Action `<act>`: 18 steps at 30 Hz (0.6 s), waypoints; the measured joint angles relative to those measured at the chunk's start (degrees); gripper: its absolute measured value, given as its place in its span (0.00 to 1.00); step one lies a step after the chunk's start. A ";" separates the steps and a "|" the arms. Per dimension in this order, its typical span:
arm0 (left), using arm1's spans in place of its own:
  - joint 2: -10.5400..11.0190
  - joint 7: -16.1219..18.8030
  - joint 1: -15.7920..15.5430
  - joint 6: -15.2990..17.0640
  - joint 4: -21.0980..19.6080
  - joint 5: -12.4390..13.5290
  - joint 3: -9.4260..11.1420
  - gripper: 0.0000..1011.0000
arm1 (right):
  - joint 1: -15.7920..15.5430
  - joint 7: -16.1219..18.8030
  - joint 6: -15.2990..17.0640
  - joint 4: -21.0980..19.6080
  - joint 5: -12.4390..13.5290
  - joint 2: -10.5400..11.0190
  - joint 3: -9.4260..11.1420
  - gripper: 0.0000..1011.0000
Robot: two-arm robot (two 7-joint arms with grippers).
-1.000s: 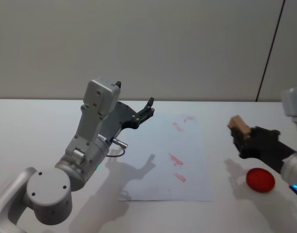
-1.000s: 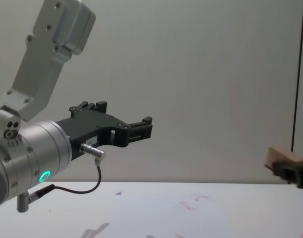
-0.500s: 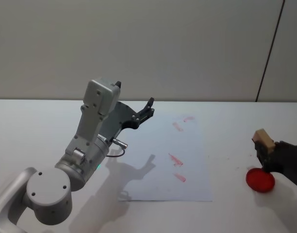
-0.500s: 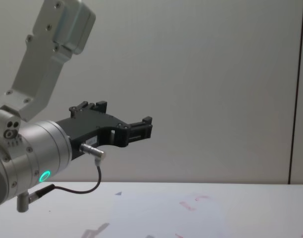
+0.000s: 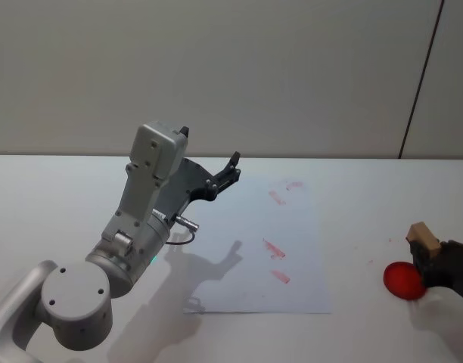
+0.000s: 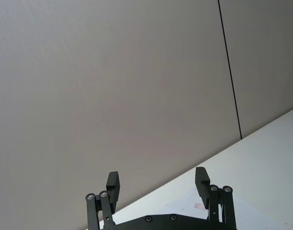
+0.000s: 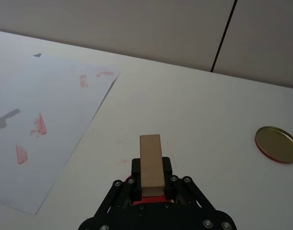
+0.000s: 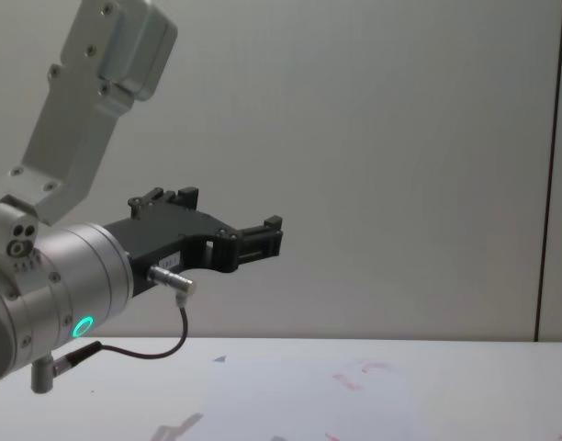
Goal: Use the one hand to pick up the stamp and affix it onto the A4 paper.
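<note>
Dipping the stamp (image 5: 423,237) at the red ink pad (image 5: 403,280)

Gripping the tan block between the fingers of the right gripper (image 7: 151,179), now lowered and drawn back to the table's right side, well apart from the A4 paper (image 5: 256,249), having hung higher and nearer the sheet a second ago; probably re-inking before another press. Hovering idle over the paper's left edge, the left gripper (image 6: 157,184), fingers apart

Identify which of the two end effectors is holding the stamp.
The right end effector, beside the red ink pad, grips the stamp; the left end effector hangs open above the table.
</note>
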 joint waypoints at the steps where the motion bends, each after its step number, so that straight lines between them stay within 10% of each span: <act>1: 0.00 0.00 0.00 0.00 0.00 0.00 0.00 0.99 | -0.04 -0.02 0.21 0.04 0.00 0.00 0.01 0.22; 18: 0.00 0.00 0.00 0.00 0.00 0.00 0.00 0.99 | 0.01 0.78 3.42 1.98 -1.53 -0.87 -0.78 0.22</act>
